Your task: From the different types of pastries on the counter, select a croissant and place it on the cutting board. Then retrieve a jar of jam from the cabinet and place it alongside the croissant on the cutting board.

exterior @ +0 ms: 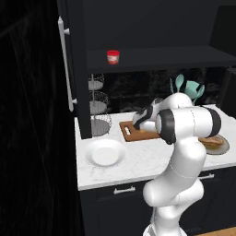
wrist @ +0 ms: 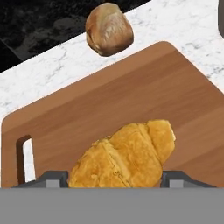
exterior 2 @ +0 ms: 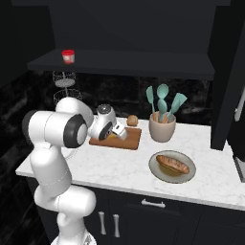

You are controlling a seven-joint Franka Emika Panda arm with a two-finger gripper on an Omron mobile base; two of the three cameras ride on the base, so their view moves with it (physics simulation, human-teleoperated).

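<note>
In the hand view the gripper [wrist: 116, 179] has its two dark fingertips [wrist: 52, 178] set apart, one on each side of the croissant [wrist: 124, 155] — the pastry fills the gap between them, and the tips appear to touch its flanks, though whether they press it I cannot tell. The croissant lies on the cutting board [wrist: 131, 96], toward the board's near edge, at six o'clock in that view. The board's slot handle [wrist: 25, 157] sits at nine o'clock.

Beyond the board, at twelve o'clock, one round tan bun [wrist: 109, 28] rests on the white counter [wrist: 52, 72], just off the board's far edge.

In the right base view, one long loaf [exterior 2: 172, 164] lies on a round grey plate [exterior 2: 155, 172] at four o'clock from the board, well apart from it. One beige pot [exterior 2: 161, 128] of teal utensils stands just beside the board's right end.

From the left base view, one white plate [exterior: 105, 153] sits near the counter's front left corner.

Farthest off, one jar of jam [exterior: 113, 56] — red, whitish band — stands upright on the shelf of the dark cabinet [exterior: 156, 57], its door with the silver bar handle [exterior: 65, 69] swung open.
</note>
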